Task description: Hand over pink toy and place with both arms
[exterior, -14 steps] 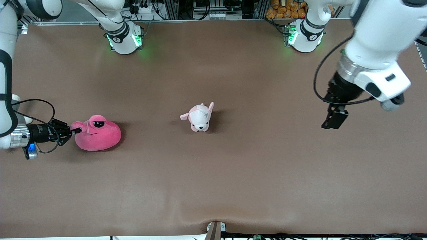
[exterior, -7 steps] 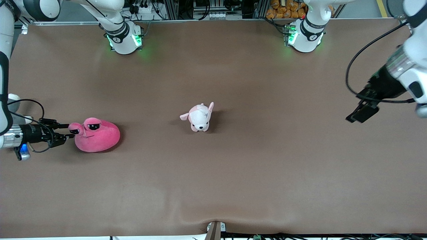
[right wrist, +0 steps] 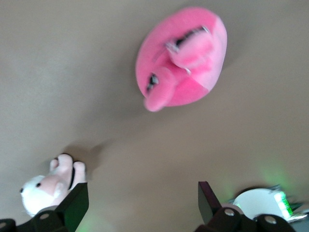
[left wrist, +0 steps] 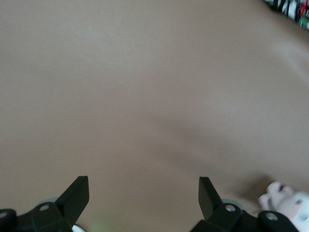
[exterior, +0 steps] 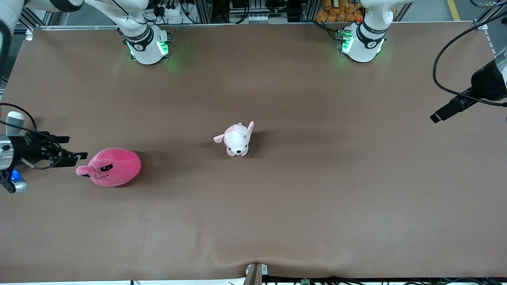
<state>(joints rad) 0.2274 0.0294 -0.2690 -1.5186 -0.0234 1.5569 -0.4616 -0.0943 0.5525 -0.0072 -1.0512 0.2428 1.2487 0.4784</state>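
The pink toy (exterior: pixel 110 167) is down on the brown table (exterior: pixel 277 206), lying near the right arm's end, and nothing of mine touches it. My right gripper (exterior: pixel 68 148) is rising high above the table at that same end, jaws released and spread wide, with a clear gap between the fingertips and the plush. From my right wrist camera I look down on the pink toy (right wrist: pixel 183 60), one stalk eye poking out toward me, black patches showing, a lighter pink segment along one side. My two dark fingers (right wrist: pixel 75 205) frame that view with only table between them. In the same view I catch the small pink-and-white plush dog (right wrist: pixel 50 186) off to one corner and the white base of an arm (right wrist: pixel 260 202) with its green light. In the front view the plush dog (exterior: pixel 237 139) stands near the middle of the table, well apart from the pink toy and a little farther from the front camera than it. My left gripper (exterior: pixel 449 111) is up at the left arm's end of the table, over its edge, waiting. Its jaws are open too: my left wrist camera shows both fingers (left wrist: pixel 77 195) parted wide over bare brown table, holding nothing, with a sliver of the plush dog (left wrist: pixel 289 203) at the corner.
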